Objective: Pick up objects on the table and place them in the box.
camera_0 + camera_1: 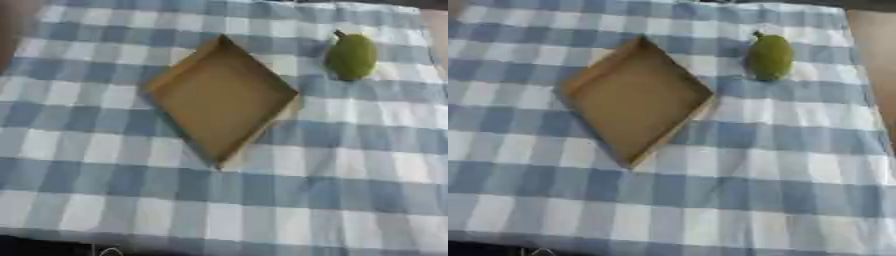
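A shallow brown cardboard box (pixel 221 97) lies open and turned like a diamond on the blue and white checked cloth, with nothing inside it. A green fruit with a short stem (pixel 352 56) lies on the cloth to the box's upper right, a short gap away from it. Neither of my hands shows in either view.
The checked cloth (pixel 289 200) covers the table. Bare brown table surface (pixel 877 60) shows past the cloth's right edge. The cloth's near edge runs along the bottom of the view, with dark space below it.
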Motion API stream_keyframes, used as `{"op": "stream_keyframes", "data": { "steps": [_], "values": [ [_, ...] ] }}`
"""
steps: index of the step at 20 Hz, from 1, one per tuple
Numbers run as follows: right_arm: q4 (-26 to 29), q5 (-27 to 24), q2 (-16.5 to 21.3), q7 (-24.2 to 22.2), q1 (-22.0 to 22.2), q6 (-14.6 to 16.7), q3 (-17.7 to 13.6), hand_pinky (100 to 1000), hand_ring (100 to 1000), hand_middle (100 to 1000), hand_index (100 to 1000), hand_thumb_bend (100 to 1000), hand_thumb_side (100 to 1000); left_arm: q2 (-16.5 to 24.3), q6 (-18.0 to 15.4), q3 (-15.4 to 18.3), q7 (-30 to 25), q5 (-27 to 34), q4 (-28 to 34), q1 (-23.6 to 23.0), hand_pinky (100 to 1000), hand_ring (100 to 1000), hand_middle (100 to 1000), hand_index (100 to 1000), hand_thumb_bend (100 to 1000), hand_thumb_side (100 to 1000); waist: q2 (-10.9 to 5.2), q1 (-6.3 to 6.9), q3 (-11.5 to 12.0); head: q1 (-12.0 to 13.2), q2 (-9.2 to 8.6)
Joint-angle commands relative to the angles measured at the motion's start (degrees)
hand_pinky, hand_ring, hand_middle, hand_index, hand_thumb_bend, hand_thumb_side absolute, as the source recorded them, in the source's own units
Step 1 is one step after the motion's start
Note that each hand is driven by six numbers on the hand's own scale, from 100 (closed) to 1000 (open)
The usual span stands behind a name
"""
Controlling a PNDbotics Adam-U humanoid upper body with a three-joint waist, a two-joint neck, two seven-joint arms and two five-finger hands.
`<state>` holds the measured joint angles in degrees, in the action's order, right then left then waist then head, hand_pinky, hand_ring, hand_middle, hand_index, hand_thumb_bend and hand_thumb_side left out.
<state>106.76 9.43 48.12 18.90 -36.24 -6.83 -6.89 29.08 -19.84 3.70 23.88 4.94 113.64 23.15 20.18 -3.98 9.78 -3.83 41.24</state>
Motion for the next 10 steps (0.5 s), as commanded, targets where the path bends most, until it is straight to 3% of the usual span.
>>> {"op": "stream_keyframes", "data": {
  "steps": [1, 10],
  "values": [
    [0.0, -0.3, 1.3, 0.1, -0.3, 0.0, -0.9, 849, 824, 723, 813, 100, 517, 0.8, -0.2, 0.9, 0.2, 0.1, 1.0, 0.3, 719, 613, 620, 815, 100, 588, -1.21, 0.29, -0.1, 0.1, -0.48],
    [-0.4, -0.5, 1.7, -0.2, -0.3, 0.2, -0.6, 850, 829, 730, 818, 100, 512, 0.8, -0.2, 0.9, 0.2, 0.1, 1.0, 0.2, 719, 611, 619, 815, 100, 590, -1.15, 0.34, -0.2, 0.1, -0.39]
  ]
}}
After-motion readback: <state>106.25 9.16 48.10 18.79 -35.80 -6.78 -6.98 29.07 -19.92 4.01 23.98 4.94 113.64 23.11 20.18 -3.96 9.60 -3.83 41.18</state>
